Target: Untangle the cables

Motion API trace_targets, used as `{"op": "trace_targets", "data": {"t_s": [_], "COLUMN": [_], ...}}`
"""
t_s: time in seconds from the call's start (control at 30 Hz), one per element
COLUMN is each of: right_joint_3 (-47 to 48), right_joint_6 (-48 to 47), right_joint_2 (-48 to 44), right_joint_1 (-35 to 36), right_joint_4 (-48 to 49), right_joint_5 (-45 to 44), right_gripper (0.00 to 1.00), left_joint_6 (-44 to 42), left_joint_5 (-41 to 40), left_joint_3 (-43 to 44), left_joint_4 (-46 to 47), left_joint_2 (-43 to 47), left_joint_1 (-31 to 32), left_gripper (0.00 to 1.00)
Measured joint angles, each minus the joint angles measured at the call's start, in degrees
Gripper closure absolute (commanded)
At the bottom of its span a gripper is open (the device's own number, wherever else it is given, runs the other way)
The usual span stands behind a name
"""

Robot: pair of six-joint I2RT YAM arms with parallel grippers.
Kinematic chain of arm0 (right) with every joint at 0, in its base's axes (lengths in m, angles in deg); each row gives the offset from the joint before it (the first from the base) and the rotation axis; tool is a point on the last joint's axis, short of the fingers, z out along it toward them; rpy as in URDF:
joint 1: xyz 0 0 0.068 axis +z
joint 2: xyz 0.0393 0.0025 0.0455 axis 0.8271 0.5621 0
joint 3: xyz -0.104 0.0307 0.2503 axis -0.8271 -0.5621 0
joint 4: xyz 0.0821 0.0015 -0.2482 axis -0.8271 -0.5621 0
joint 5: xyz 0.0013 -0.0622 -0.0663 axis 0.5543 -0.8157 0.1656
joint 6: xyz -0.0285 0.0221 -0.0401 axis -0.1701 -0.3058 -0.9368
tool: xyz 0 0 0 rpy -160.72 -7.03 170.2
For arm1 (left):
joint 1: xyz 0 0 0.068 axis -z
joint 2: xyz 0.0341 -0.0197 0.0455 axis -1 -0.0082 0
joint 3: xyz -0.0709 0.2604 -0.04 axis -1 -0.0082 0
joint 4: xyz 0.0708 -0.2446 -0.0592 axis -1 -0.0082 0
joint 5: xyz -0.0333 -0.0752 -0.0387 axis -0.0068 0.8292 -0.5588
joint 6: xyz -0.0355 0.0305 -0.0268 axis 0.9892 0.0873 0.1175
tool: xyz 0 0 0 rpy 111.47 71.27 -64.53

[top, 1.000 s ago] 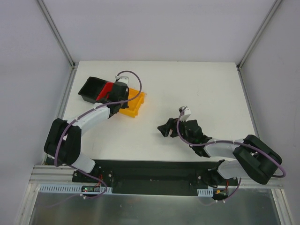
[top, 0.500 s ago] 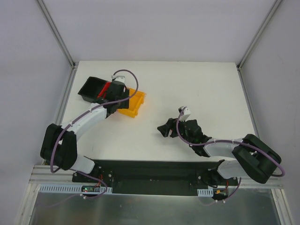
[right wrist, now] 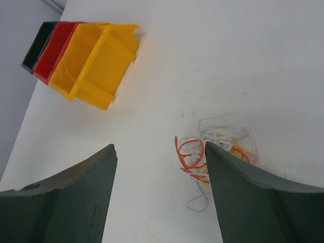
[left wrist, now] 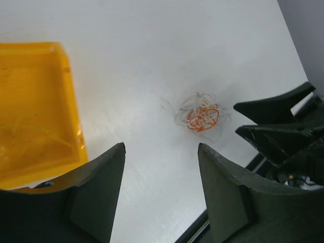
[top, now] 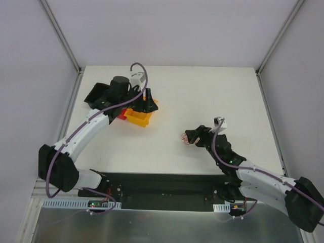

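The cables (right wrist: 212, 147) are a small curly tangle of orange, yellow and whitish strands lying on the white table; they also show as the cables (left wrist: 201, 115) and, very small, the cables (top: 185, 137). My right gripper (right wrist: 160, 147) hangs open above the table, its right finger over the tangle's edge, with nothing held. In the top view the right gripper (top: 192, 135) sits right beside the tangle. My left gripper (left wrist: 161, 152) is open and empty, far from the tangle; the left gripper (top: 147, 99) is up over the yellow bin.
A yellow bin (top: 139, 116), a red bin (right wrist: 58, 50) and a black bin (top: 98, 95) stand in a row at the table's back left. In the left wrist view a yellow bin (left wrist: 35, 111) lies at left and the right gripper's fingers (left wrist: 276, 109) show at right.
My left gripper has opened and swung up from the red and yellow bins to above the yellow bin, facing right. The right arm has stretched out, its gripper shifted right, uncovering the tangle.
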Motion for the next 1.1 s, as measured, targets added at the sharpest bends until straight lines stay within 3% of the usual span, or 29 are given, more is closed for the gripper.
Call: {"op": "trace_targets", "data": {"t_s": [0.17, 0.27, 0.37, 0.47, 0.57, 0.63, 0.67, 0.73, 0.8, 0.97, 1.1], "right_joint_3": [-1.5, -1.9, -1.6, 0.7, 4.0, 6.6, 8.0, 11.0, 14.0, 15.7, 14.9], "right_joint_6": [4.5, 6.1, 7.1, 7.5, 7.0, 5.8, 5.0, 3.2, 1.8, -0.7, -1.9], "right_joint_2": [-8.9, -9.0, -4.9, 2.0, 8.0, 11.7, 13.3, 16.9, 21.0, 26.5, 27.7], "right_joint_1": [-1.5, -3.3, -5.3, -7.5, -9.6, -10.2, -10.2, -10.3, -10.3, -10.3, -10.3], "right_joint_4": [-11.4, -16.0, -18.4, -20.4, -20.5, -20.3, -20.2, -19.5, -17.9, -11.5, -5.0], "right_joint_5": [-5.9, -5.4, -3.5, -0.3, 3.2, 5.9, 7.4, 11.0, 15.0, 24.3, 32.9], "right_gripper": [0.3, 0.31, 0.31, 0.4, 0.41, 0.48, 0.56, 0.68, 0.77, 0.98, 0.99], "left_joint_6": [2.5, 3.5, 3.5, 3.5, 3.2, 3.0, 2.8, 2.4, 1.9, 1.1, -0.8], "left_joint_5": [14.9, 20.5, 23.5, 25.3, 25.2, 24.6, 24.3, 24.0, 24.0, 23.9, 24.0], "left_joint_3": [5.3, 5.2, 3.7, 2.8, 2.2, 1.7, 1.5, 1.2, 1.1, 1.1, 1.1], "left_joint_4": [1.7, 1.2, 1.1, 1.1, 1.2, 1.3, 1.2, 1.2, 1.2, 1.3, 1.1], "left_joint_2": [-14.2, -19.1, -20.2, -20.2, -20.2, -20.1, -20.1, -20.1, -20.1, -20.1, -20.3], "left_joint_1": [0.8, 2.0, 3.3, 4.4, 5.3, 5.7, 6.1, 6.5, 6.8, 6.8, 6.8], "left_gripper": [0.43, 0.43, 0.43, 0.43, 0.44, 0.46, 0.49, 0.62, 0.65, 0.59, 0.54]}}
